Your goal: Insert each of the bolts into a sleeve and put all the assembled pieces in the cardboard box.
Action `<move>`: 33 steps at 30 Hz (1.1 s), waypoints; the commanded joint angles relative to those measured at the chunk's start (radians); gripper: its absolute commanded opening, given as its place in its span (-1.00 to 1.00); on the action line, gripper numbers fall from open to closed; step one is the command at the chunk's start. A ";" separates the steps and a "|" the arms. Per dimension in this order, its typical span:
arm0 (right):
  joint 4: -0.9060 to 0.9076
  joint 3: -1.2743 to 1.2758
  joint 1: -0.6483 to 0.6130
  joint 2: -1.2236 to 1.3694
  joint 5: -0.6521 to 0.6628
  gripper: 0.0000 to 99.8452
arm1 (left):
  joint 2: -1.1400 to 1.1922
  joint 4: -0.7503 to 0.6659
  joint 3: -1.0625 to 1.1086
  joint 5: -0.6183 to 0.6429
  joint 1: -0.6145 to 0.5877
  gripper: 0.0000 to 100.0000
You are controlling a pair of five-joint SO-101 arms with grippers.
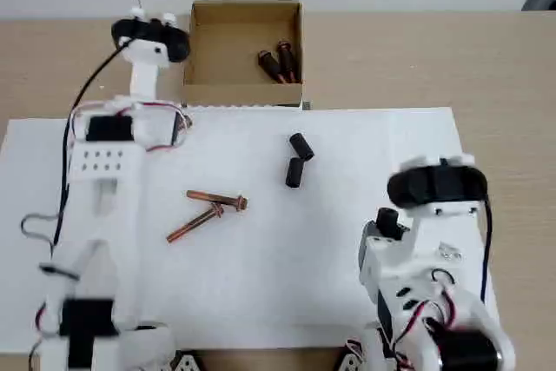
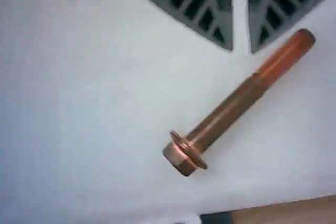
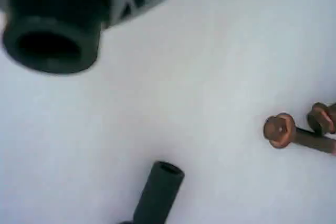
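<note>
Two copper bolts (image 1: 217,200) (image 1: 195,224) lie on the white mat (image 1: 261,284), left of centre. Two black sleeves (image 1: 301,145) (image 1: 294,172) lie almost end to end near the middle. My right gripper (image 1: 383,230) is shut on a third black sleeve (image 3: 52,43), held above the mat with its open end showing. A loose sleeve (image 3: 156,192) and the bolt heads (image 3: 278,129) lie beyond it. My left gripper (image 2: 240,43) hovers just past a bolt's (image 2: 236,103) threaded end, its grey fingers (image 2: 210,9) nearly together with nothing between them.
The cardboard box (image 1: 246,93) stands at the mat's far edge with two assembled pieces (image 1: 278,62) inside. The left arm's black motor (image 1: 152,36) sits beside the box's left wall. Bare wooden table (image 1: 512,67) surrounds the mat.
</note>
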 commanded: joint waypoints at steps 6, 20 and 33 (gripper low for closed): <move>-0.082 0.084 0.010 -0.018 0.002 -1.00 | 0.348 0.259 -0.456 -0.064 -0.077 -0.83; -0.170 0.203 0.008 -0.019 0.002 -1.00 | 0.844 0.687 -1.202 -0.466 -0.072 -0.82; -0.171 0.207 0.007 -0.012 0.006 -1.00 | 1.002 0.689 -1.303 -0.578 -0.037 -0.70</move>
